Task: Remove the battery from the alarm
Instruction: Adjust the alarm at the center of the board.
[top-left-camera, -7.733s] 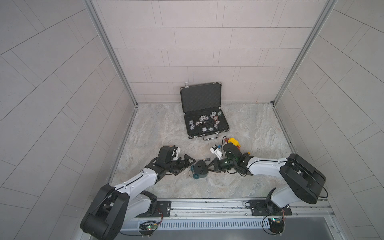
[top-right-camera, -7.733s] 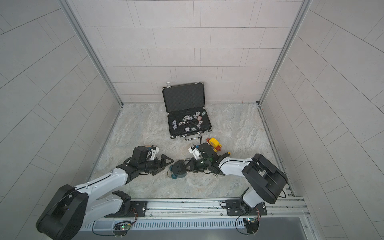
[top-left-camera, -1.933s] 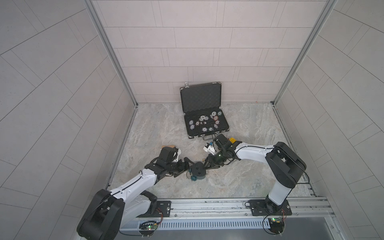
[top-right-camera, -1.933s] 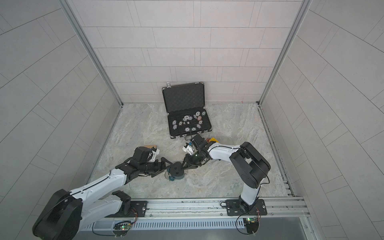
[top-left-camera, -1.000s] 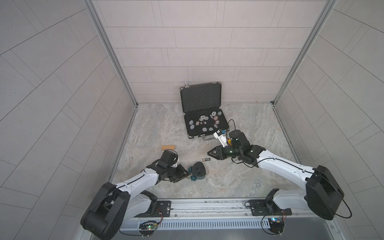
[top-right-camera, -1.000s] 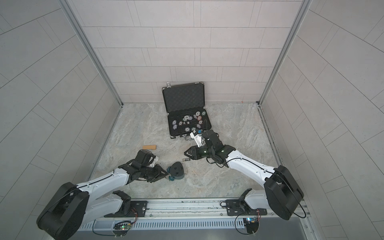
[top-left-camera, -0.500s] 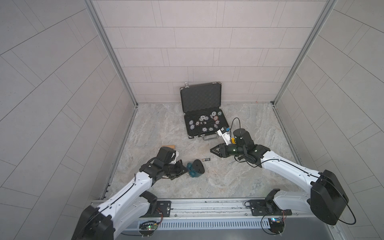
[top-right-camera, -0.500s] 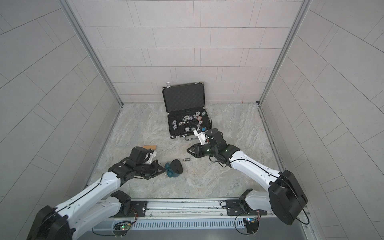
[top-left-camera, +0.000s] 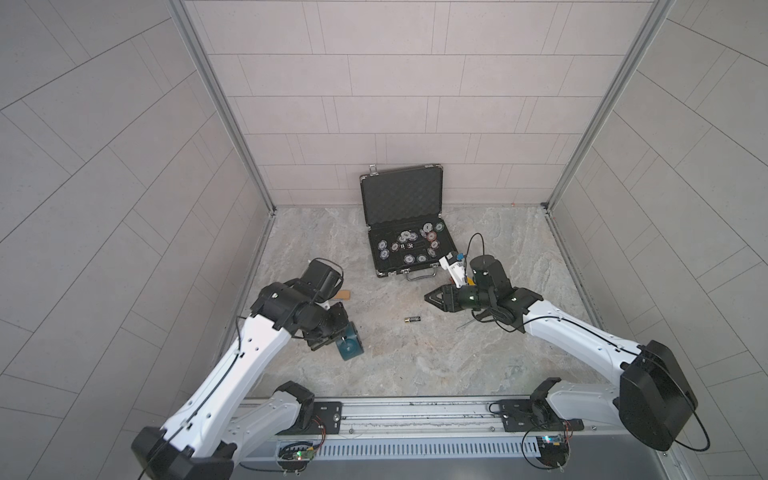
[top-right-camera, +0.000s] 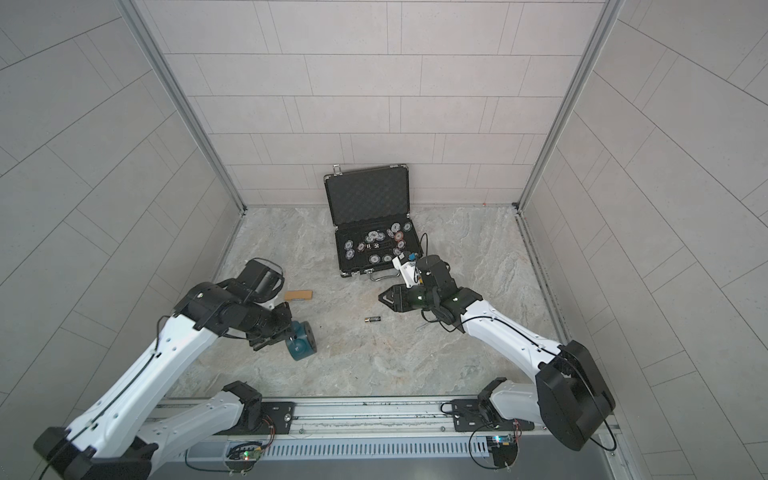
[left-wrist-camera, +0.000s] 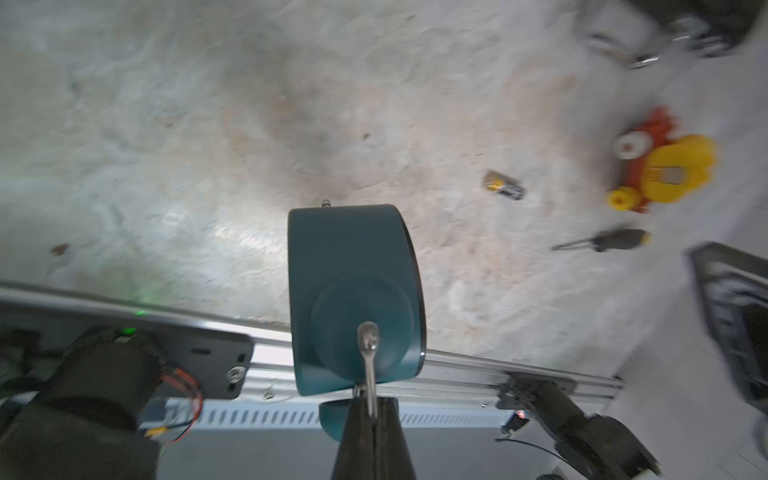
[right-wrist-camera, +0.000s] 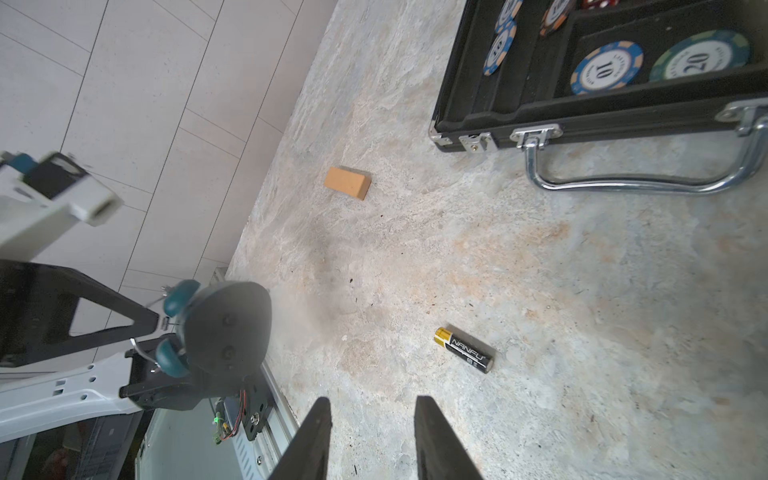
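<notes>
Battery out of the clock, lying flat on bare tabletop, roughly midway between the two arms. Nothing touches it. Black body with one gold-banded end, clear in the right wrist view.

Alarm well apart from the battery, on the left arm's side. Teal body, dark back turned toward the right arm. Left tool pinched fully closed on the thin metal loop at the alarm's top, between the bells. Cannot tell whether the alarm's base touches the tabletop.

Right tool partly open with nothing between its fingers, near the battery but clear of it.

Further out: wooden block behind the left arm; open black case holding poker chips against the back wall; screwdriver and red-and-yellow toy by the right arm.
</notes>
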